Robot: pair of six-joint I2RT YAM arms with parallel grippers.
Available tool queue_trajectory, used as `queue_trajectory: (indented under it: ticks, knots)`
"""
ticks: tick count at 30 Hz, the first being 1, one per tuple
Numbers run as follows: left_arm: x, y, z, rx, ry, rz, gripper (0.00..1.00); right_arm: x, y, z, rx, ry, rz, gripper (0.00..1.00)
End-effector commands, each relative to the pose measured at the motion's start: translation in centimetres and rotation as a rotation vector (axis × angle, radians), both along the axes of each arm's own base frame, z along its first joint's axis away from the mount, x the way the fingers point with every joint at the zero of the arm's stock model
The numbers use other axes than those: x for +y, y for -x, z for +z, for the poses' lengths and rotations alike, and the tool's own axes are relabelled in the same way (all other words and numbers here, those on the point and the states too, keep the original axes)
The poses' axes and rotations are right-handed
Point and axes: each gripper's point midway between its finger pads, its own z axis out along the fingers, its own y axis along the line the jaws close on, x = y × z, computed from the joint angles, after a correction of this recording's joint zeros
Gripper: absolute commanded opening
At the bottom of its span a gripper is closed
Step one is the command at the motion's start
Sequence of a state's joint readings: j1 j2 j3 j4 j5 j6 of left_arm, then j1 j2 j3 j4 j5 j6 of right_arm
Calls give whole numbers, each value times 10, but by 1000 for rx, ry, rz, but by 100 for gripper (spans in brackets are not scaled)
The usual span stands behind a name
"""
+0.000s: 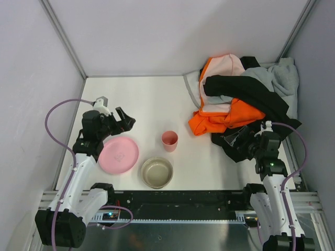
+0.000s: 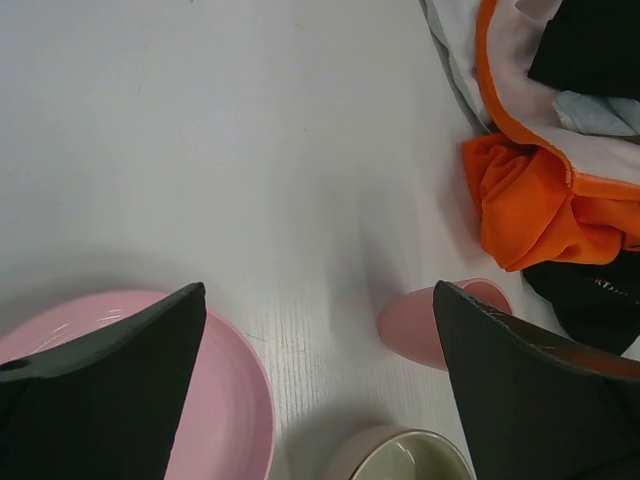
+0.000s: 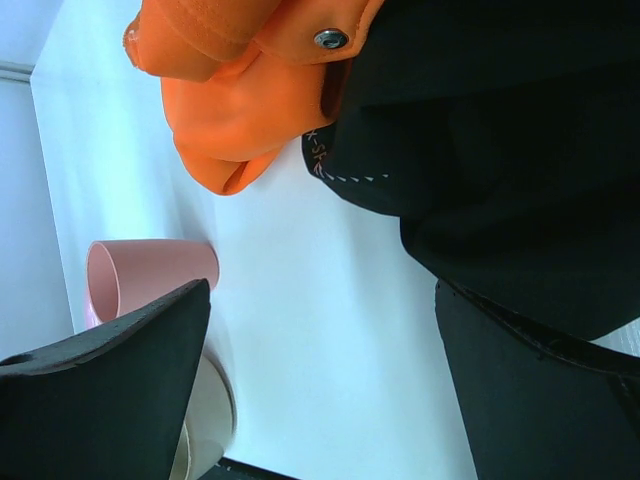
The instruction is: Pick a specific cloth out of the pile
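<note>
Just beyond the right fingers (image 3: pixel 110 390), the cloth (image 3: pixel 500 190)

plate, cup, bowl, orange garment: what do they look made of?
Pink plate: likely plastic with a matte finish; even colour, soft sheen.
Pink cup: same matte look, probably plastic.
Bowl: beige and smooth; plastic or glazed ceramic, cannot tell.
Orange garment: soft fabric in rumpled folds, with a shiny, metal-looking snap.

There are three dishes: one pink plate (image 1: pixel 119 155), one pink cup (image 1: pixel 169 140) and one beige bowl (image 1: pixel 156 172). One pile (image 1: pixel 225 104) of clothes holds one orange garment (image 1: pixel 230 119), one grey garment (image 1: pixel 281 78) and two black ones, a large black garment (image 1: pixel 251 93) and a smaller black cloth (image 1: pixel 224 146).
</note>
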State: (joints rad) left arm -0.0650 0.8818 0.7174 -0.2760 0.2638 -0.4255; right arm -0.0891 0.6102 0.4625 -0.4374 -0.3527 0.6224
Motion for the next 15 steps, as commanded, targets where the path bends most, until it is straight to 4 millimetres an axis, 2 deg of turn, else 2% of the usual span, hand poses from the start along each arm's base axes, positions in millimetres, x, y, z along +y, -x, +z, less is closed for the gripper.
queue_trajectory:
  ticks: [1,7,15]
  knots:
    - [9,0,-4,-1,-25,44,100,-4,-11,21,-61,24,-32,99]
    - [20,0,-10,19,-29,116,100,-9,-12,17,-46,59,-49,99]
    - [0,6,-10,24,-14,-22,100,-15,-17,-2,24,97,-52,99]
